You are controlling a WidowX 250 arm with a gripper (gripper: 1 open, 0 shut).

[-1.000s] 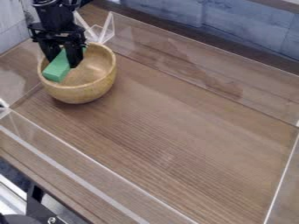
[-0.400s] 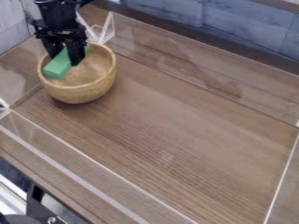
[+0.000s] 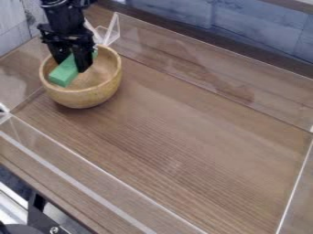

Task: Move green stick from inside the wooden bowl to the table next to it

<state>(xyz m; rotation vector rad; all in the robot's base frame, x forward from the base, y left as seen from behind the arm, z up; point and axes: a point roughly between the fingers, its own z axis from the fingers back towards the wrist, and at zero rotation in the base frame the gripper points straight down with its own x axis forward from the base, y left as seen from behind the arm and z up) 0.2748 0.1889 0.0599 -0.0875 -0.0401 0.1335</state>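
We note a grey tiled wall behind the rig and, under it, the table (image 3: 184, 137), a broad dark wood-grain top fenced by clear plastic walls and taking up most of the view. The wooden bowl (image 3: 101, 90) sits in the far left corner of that top, upright, with bare wood beside it on its right and toward the camera. The black arm comes down from the top left edge, and its gripper (image 3: 70, 57) points straight down into the bowl's mouth. Against the view a second ago, the bowl has not shifted, while the green stick (image 3: 66, 73) lies a shade further right and at a slightly different slant; the arm has shifted about as much. We read this as the grasp step in hand: the stick is inside the bowl, below the rim line, with no lift showing, so the transfer is barely begun. The pincer's fingers stand partly apart, one on each side of the stick's middle. They appear clamped on it, though the contact is too small to confirm; the stick's lower end looks to rest against the bowl's inner wall.
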